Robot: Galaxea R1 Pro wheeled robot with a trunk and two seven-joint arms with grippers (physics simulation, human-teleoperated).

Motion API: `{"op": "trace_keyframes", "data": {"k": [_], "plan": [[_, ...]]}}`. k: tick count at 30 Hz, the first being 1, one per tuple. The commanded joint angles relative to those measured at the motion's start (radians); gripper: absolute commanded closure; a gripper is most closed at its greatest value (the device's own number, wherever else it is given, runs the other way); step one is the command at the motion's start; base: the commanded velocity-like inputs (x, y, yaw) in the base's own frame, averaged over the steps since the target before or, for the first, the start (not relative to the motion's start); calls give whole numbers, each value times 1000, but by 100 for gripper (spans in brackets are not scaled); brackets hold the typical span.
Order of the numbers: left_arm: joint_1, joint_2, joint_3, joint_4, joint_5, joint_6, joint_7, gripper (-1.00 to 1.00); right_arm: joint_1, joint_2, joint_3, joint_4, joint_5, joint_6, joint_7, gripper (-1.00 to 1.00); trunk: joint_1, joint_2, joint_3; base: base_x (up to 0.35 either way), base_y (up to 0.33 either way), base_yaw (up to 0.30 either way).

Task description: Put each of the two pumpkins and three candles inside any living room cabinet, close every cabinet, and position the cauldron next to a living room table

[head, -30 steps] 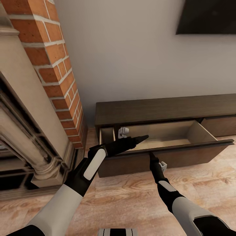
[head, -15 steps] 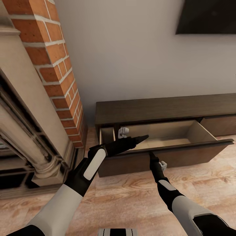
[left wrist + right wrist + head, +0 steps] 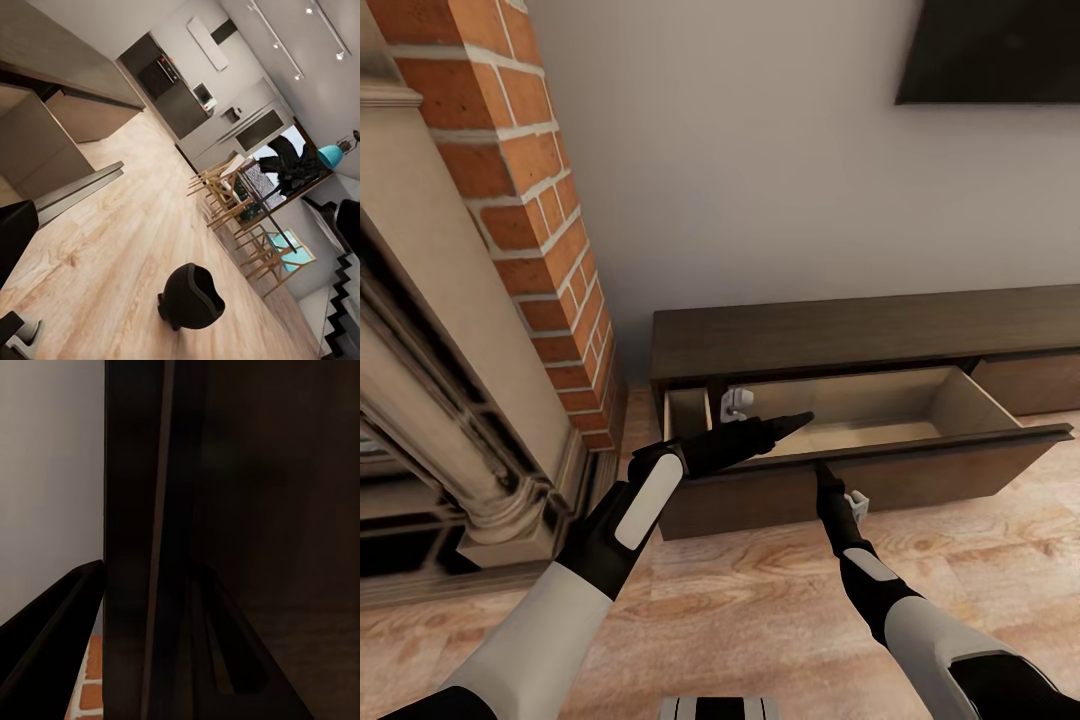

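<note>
The cabinet (image 3: pixel 840 335) is a long, low dark-brown unit against the wall, and its left drawer (image 3: pixel 880 410) is pulled out. The part of the drawer's pale wood inside that shows is bare. My left gripper (image 3: pixel 798 420) reaches over the drawer's left end, open, and holds nothing. My right gripper (image 3: pixel 823 477) sits at the top edge of the drawer front (image 3: pixel 920 470). In the right wrist view one finger (image 3: pixel 52 637) is on each side of the dark panel (image 3: pixel 150 547), shut on it. The black cauldron (image 3: pixel 191 296) stands on the wood floor, off to the cabinet's right.
A brick chimney (image 3: pixel 520 200) and a stone fireplace surround (image 3: pixel 430 400) stand close on my left. A dark TV (image 3: pixel 990 50) hangs above the cabinet. In the left wrist view a dining table with wooden chairs (image 3: pixel 240 217) and a kitchen lie farther along the floor.
</note>
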Motion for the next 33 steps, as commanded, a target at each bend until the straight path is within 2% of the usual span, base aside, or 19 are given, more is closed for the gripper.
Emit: {"op": "trace_keyframes", "data": {"k": [1, 8, 9, 33], "plan": [[-1, 0, 0, 0, 8, 8, 1, -100, 13, 17, 49, -2, 12, -14, 3, 100, 0, -1, -1, 0, 0, 0], [-1, 0, 0, 0, 8, 8, 1, -100, 13, 17, 49, -2, 12, -15, 2, 100, 0, -1, -1, 0, 0, 0], [-1, 0, 0, 0, 8, 8, 1, -100, 13, 17, 49, -2, 12, -15, 3, -100, 0, -1, -1, 0, 0, 0], [-1, 0, 0, 0, 8, 8, 1, -100, 13, 17, 50, -2, 12, -15, -5, -100, 0, -1, -1, -24, 0, 0]]}}
